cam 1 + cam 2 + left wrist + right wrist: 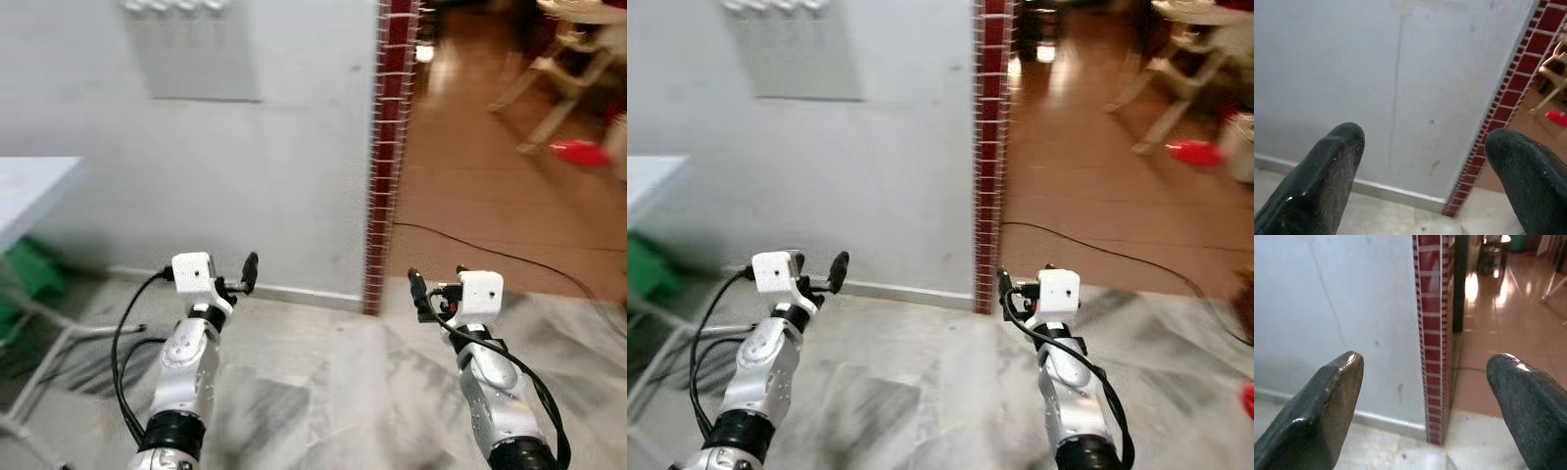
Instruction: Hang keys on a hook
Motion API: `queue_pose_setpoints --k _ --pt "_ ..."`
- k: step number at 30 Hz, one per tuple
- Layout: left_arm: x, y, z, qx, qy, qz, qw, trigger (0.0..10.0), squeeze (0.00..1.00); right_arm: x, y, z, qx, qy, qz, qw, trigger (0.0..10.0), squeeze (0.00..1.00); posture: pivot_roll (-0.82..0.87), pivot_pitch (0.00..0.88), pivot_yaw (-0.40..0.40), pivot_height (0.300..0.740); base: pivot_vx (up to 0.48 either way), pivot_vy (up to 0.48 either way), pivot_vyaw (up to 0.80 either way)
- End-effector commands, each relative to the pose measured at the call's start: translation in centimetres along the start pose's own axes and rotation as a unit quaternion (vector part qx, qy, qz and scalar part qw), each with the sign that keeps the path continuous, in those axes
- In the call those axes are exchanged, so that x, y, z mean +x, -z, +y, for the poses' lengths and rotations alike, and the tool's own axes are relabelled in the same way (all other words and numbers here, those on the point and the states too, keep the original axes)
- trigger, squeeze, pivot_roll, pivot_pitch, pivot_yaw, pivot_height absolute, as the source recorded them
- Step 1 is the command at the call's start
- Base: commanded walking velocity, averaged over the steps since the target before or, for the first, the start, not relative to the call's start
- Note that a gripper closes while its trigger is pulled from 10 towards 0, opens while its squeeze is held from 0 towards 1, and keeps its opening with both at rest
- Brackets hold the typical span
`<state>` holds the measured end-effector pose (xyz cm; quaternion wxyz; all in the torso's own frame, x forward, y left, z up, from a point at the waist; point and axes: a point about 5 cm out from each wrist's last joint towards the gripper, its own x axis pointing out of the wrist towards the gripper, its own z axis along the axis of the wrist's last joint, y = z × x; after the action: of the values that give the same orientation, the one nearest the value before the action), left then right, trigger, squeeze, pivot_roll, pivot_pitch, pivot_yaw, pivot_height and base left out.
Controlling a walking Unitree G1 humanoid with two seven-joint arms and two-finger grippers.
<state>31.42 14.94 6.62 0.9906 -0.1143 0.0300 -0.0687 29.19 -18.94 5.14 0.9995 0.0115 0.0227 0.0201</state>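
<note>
Left claw [238, 274]: I'm holding it spread, gripping nothing.
Right claw [434, 284]: spread too, nothing between its fingers.
Keys: I'm not seeing any near either claw.
Hook rack [176, 8]: hanging high above the left claw; I'm judging I should find keys first.

wall [294, 176]: pale grey-white, faint stains
wall edge [384, 157]: dark red small tiles, white grout grid
panel [191, 49]: light grey
near floor [323, 392]: white-grey marble veining
far floor [470, 166]: glossy reddish-brown tiles
cable [509, 257]: black
arms [186, 362]: silver, white wrist boxes
left claw [1425, 181]: black fingers
right claw [1425, 416]: black fingers
counter [24, 191]: white
object on far floor [580, 152]: red
</note>
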Motion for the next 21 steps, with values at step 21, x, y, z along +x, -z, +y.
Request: queue_pose_setpoints --k 21 --pt "-0.42 -0.32 0.93 0.014 -0.005 0.000 1.000 10.0 0.00 0.33 -0.60 -0.21 -0.007 -0.017 -0.010 1.000 10.0 0.00 -0.05 0.000 0.014 0.740 0.000 0.000 0.80"
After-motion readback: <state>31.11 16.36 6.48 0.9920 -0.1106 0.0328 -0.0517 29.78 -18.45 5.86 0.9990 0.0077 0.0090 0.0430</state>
